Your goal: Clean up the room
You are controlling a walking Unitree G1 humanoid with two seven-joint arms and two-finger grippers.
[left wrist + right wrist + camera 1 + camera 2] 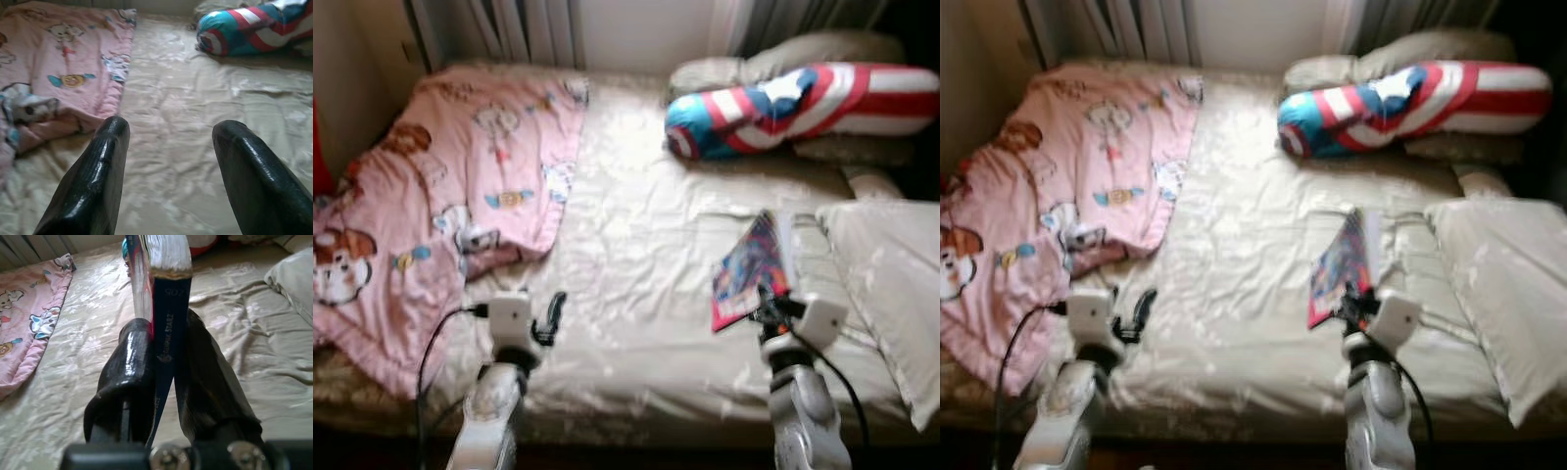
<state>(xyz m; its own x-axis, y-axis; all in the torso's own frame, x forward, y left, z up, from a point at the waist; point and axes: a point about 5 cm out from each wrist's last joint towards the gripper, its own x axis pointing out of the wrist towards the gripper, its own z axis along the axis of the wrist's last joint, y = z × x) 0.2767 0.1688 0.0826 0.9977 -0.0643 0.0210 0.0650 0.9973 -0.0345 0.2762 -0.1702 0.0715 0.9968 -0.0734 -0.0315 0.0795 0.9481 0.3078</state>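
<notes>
Over on the left, a pink blanket [440, 186] lay rumpled across that side of the bed [636, 245], cartoon animals printed all over it. Just beside its lower edge the left gripper [551, 315] hovered above the cream sheet, its two black fingers [93, 181] spread wide apart with nothing between them. At the middle of the bed the sheet was bare and wrinkled. Right of centre, the right gripper [168, 382] had its fingers pressed tight on a book [751, 271], clamping the dark blue spine so the book stood on edge above the sheet, colourful cover facing left. Behind it, near the curtains, a red, white and blue bolster [793, 108] lay against the grey pillows. At the far right a white pillow [891, 284] rested at the bed's edge.
</notes>
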